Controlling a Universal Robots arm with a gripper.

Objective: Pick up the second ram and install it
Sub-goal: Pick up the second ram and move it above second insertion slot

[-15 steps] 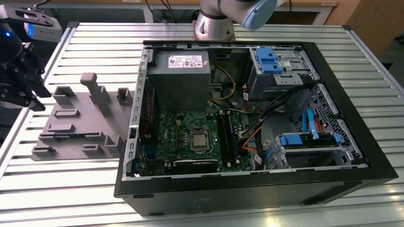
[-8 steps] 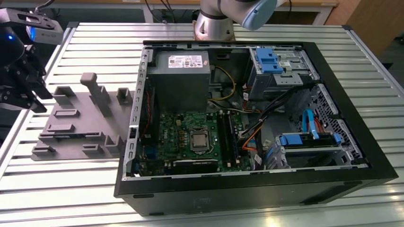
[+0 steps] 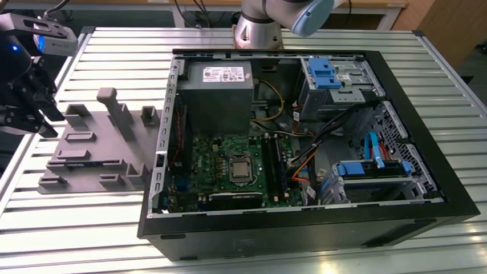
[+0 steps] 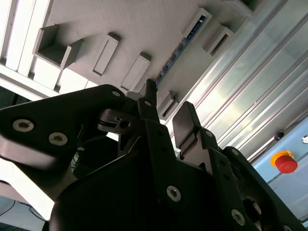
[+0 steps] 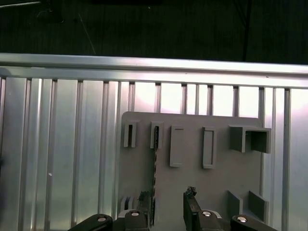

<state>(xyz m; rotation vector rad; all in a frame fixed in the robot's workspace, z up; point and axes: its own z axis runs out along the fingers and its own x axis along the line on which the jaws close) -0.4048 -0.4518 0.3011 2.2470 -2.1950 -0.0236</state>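
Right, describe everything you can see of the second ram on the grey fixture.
The second ram is a slim blue-green board with a row of small dark chips, standing on its long edge on the grey fixture plate, one end in a slotted block. The open gripper hangs over it, the stick below its fingertips, with nothing between the fingers.

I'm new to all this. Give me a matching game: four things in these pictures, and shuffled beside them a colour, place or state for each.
1. memory stick
2. holder plate
3. button
4. computer case

A. red
B. black, open
C. grey, lying on the table
D. on edge in a slot, by the open end effector

Pairs: 1-D, 2-C, 3-A, 4-B
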